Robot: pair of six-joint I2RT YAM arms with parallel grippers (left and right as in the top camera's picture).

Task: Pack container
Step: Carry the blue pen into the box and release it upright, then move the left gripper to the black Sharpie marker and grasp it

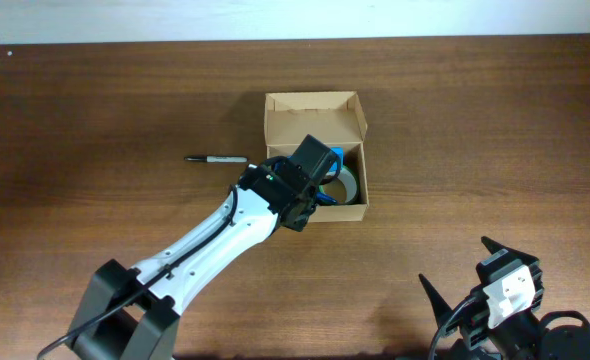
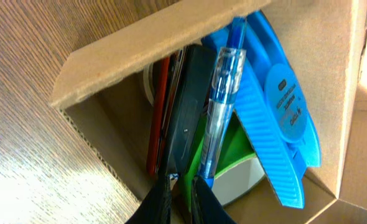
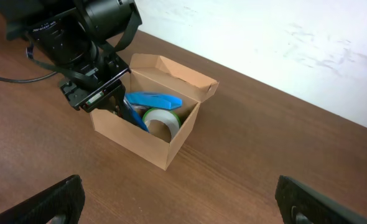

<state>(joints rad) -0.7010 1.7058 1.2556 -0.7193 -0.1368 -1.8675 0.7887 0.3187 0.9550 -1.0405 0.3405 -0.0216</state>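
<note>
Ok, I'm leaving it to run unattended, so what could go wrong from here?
The left tool sits low beside the standing blue pen in the container; pulling out could drag it along. That pen's tip reaches the rim, so the flap may not shut. A marker lies outside and could be missed.

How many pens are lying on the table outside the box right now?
1. A black marker lies on the table just left of the cardboard box, apart from it. The left arm could hide another beneath it.
</note>
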